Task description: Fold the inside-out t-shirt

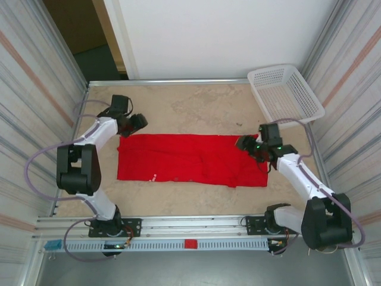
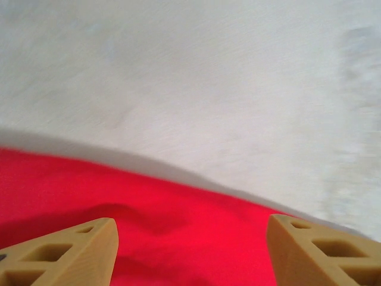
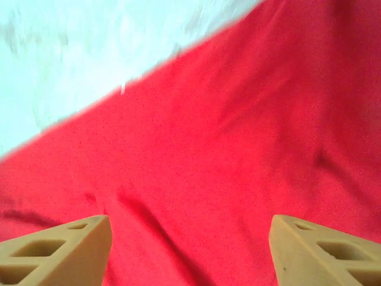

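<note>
With wide, empty jaws the left gripper (image 1: 134,123) sits by the far left corner of the bright red soft cloth t-shirt (image 1: 190,159), which lies flat on the counter (image 1: 196,107), probably only half folded, while the right gripper (image 1: 249,145) at its right end is open and empty too.

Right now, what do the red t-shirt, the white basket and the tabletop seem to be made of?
T-shirt: soft matte knit cloth, probably cotton; it lies in gentle wrinkles and folds.
Basket: white moulded plastic, slightly glossy; its walls form a regular open lattice.
Tabletop: beige, mottled and matte; perhaps laminate or a stone-look board, but the look leaves it open.
</note>
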